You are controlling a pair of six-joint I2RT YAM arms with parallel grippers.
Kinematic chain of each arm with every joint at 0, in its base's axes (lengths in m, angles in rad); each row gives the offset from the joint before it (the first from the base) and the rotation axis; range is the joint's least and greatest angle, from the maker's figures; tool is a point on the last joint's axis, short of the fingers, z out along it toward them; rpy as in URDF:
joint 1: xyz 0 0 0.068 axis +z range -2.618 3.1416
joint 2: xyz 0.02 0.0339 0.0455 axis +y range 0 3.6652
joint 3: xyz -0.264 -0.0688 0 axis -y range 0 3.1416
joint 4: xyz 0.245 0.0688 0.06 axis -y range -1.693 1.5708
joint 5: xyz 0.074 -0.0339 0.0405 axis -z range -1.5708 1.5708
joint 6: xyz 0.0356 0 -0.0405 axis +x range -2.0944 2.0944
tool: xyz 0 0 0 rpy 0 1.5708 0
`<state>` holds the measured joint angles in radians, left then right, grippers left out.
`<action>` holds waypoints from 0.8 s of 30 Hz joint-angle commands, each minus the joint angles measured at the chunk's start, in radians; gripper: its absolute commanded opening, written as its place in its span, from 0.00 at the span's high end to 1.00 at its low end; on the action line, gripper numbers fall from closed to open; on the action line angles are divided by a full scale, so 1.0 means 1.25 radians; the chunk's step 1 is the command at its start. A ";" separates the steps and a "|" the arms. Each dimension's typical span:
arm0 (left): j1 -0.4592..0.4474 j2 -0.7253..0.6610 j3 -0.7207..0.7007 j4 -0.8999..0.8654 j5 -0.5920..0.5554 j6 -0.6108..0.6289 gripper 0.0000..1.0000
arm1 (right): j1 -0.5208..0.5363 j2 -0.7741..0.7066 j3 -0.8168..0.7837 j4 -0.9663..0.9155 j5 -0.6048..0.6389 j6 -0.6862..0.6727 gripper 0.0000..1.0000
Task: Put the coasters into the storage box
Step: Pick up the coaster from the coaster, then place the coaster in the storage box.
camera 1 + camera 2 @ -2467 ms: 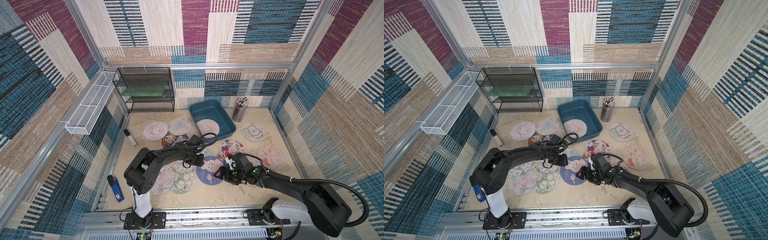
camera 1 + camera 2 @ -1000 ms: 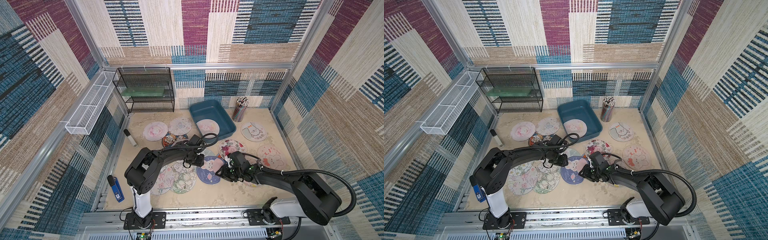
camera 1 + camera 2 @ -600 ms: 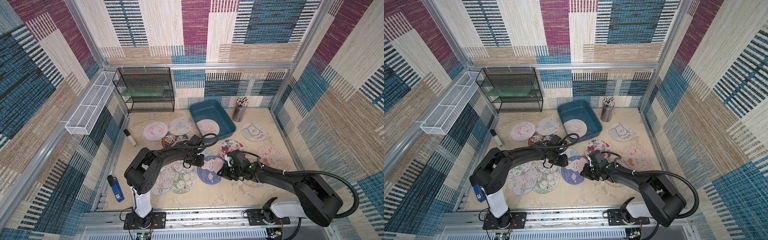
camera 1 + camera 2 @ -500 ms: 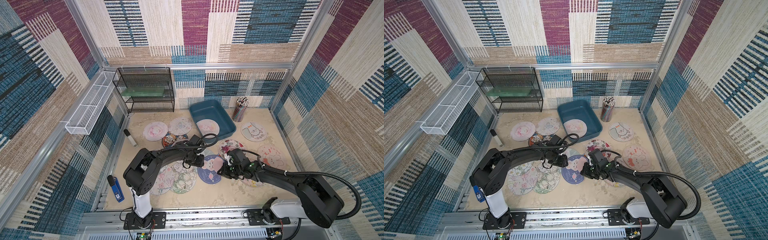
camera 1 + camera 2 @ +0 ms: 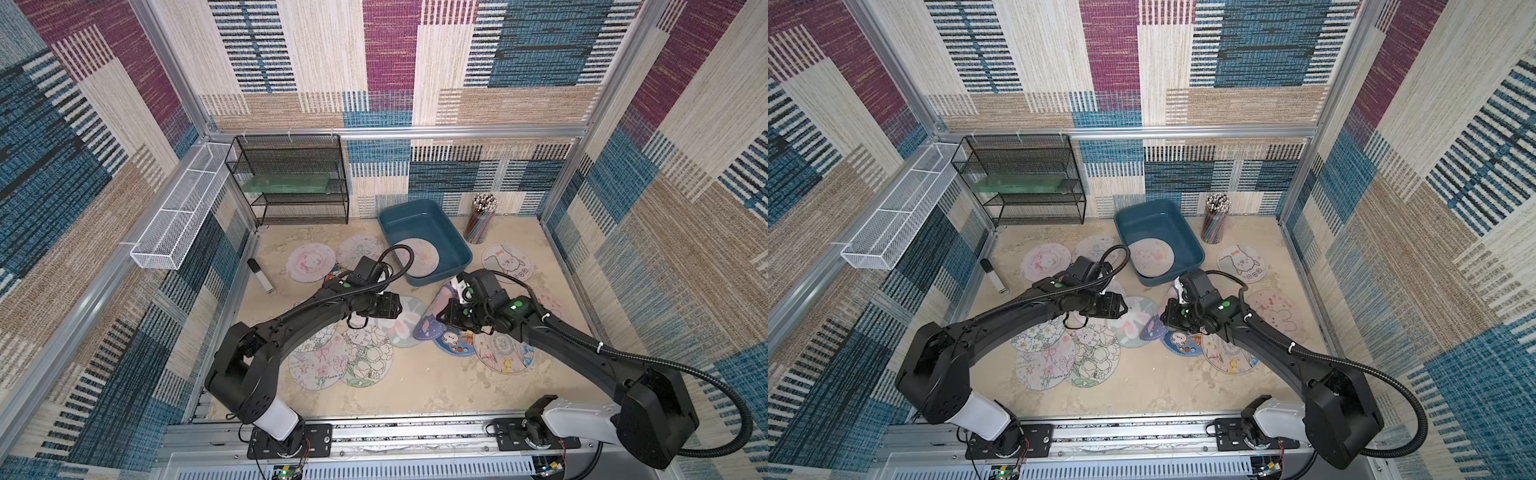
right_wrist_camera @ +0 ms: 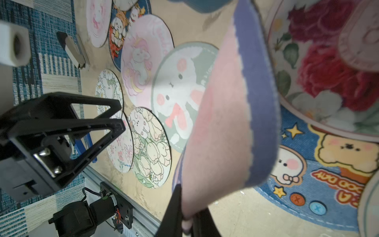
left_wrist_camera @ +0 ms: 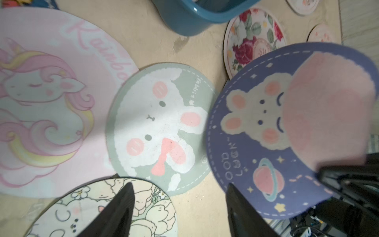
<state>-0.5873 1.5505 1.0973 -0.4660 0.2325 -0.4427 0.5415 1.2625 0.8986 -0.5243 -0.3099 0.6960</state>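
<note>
Left wrist view crops the storage box [image 7: 184, 20] to one corner and cuts the unicorn coaster [image 7: 41, 102] at the edge. Right wrist view: purple coaster [image 6: 225, 127] close up and blurred, print side showing; rose coaster [image 6: 328, 71] blurred, cropped. In both top views the left arm [image 5: 307, 308] covers parts of several coasters [image 5: 318, 343] beneath it.

Right tool [image 6: 189, 207] pinches the curled purple coaster [image 6: 260, 115] by its edge, pink part of the print showing.
</note>
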 commanded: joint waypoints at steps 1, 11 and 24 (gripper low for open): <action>0.022 -0.042 -0.032 -0.009 -0.019 -0.019 0.28 | -0.025 0.018 0.077 -0.055 0.014 -0.064 0.87; 0.057 -0.117 -0.116 -0.018 -0.025 -0.011 0.26 | -0.098 0.208 0.353 -0.045 -0.020 -0.159 0.86; 0.062 -0.157 -0.159 -0.004 -0.030 -0.028 0.25 | -0.170 0.548 0.691 0.057 -0.069 -0.190 0.85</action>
<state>-0.5106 1.3640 0.9043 -0.4820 0.2077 -0.4686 0.3374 1.8893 1.7039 -0.5152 -0.3576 0.4774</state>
